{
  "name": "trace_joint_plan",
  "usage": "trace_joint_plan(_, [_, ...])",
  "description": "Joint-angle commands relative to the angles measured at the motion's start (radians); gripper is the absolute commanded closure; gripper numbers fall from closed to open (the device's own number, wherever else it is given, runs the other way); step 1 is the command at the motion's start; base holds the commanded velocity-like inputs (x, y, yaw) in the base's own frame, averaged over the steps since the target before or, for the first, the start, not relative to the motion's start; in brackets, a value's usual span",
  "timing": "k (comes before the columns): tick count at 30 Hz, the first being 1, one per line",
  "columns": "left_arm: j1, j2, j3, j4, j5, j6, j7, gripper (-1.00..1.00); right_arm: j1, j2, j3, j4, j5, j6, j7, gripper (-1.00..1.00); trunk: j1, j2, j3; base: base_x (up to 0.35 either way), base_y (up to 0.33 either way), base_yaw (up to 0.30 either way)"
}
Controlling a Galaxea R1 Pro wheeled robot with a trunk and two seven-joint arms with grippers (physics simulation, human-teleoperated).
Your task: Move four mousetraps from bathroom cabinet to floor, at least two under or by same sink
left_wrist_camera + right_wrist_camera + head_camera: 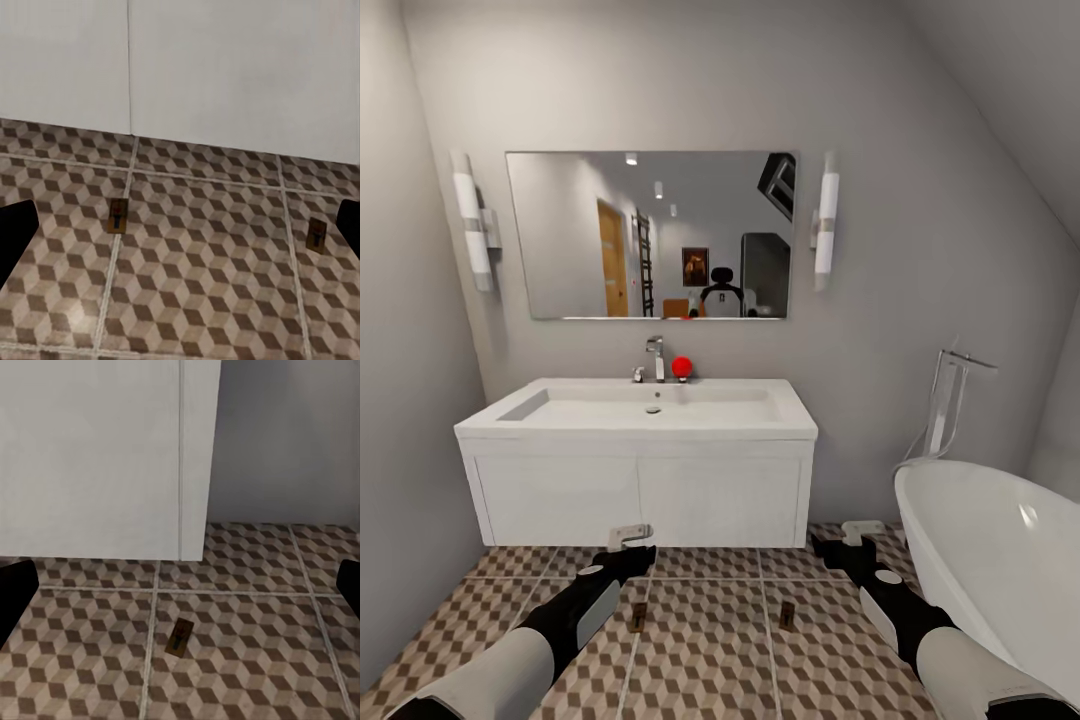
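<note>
Two mousetraps lie flat on the bathroom floor (710, 650) in front of the sink (640, 408), one on the left (639, 618) and one on the right (787, 615). The left wrist view shows both, the left mousetrap (117, 215) and the right mousetrap (317, 234). The right wrist view shows one mousetrap (179, 638) near the vanity's corner. My left gripper (628, 548) hovers open and empty above the tiles near the left trap. My right gripper (852, 540) is open and empty beyond the right trap. The cabinet is in view.
A white bathtub (1000, 570) with a chrome filler (950, 400) stands at the right, close to my right arm. Grey walls close in on the left and behind. A red ball (681, 367) sits by the tap (656, 358), under a mirror (650, 235).
</note>
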Motion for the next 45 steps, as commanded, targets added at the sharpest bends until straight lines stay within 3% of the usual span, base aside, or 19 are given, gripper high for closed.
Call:
trace_joint_plan(1, [-0.001,0.0,-0.007,-0.002,0.006,0.004,0.008,-1.0,-0.001,-0.001,0.007,0.001,-0.011,-0.004,0.002,-1.0,-0.004,0.007,0.0,0.0,0.0,0.0])
trace_joint_plan(12, [-0.001,-0.001,-0.007,-0.001,0.006,0.004,0.008,-1.0,-0.001,-0.001,0.007,0.002,-0.011,-0.004,0.002,-1.0,-0.046,0.084,0.019,0.0,0.0,0.0])
trace_joint_plan(35, [-0.001,-0.001,-0.007,0.001,0.006,0.004,0.008,-1.0,-0.001,-0.001,0.007,0.004,-0.011,-0.004,0.002,-1.0,-0.134,0.245,0.088,0.0,0.0,0.0])
trace_joint_plan(45, [-0.001,-0.001,-0.007,0.001,0.006,0.003,0.008,-1.0,-0.001,-0.001,0.007,0.004,-0.011,-0.004,0.002,-1.0,-0.173,0.315,0.108,0.0,0.0,0.0])
